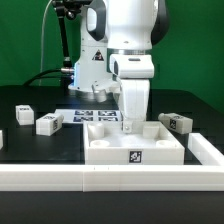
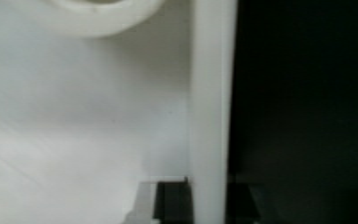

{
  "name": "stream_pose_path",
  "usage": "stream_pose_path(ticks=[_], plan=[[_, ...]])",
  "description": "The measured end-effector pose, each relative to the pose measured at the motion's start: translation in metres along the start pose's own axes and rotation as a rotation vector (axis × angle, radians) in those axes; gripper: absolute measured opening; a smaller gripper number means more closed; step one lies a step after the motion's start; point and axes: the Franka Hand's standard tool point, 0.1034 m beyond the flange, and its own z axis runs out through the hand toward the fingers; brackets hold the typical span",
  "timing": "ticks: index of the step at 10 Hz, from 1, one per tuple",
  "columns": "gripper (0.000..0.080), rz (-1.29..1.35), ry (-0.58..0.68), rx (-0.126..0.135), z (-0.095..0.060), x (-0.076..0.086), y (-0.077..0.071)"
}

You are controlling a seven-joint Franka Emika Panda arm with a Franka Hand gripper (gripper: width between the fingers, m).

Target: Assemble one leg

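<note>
Black table; gripper snug around panel's back rim

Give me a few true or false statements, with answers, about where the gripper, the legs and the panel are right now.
1. The gripper hangs over the wide white panel. True.
2. One loose leg lies on the exterior view's left of the panel, and another leg lies on its right. True.
3. The panel's front face is blank. False: it bears a black-and-white tag.
4. The surface under the parts is white. False: the table is black.
5. The marker board lies in front of the panel. False: it lies behind the panel.
</note>
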Motion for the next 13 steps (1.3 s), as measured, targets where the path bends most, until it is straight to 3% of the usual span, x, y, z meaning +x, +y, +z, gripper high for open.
stream_pose_path(ticks=[1, 4, 7, 9, 13], plan=[[0.0057, -0.002, 0.000, -0.002, 0.000, 0.001, 0.002], [0.0057, -0.037, 0.007, -0.024, 0.000, 0.015, 0.030], [0.0057, -0.029, 0.007, -0.027, 0.001, 0.018, 0.046], [0.0057, -0.001, 0.006, -0.023, 0.001, 0.023, 0.058], [0.0057, 0.068, -0.008, 0.008, 0.001, 0.036, 0.059]])
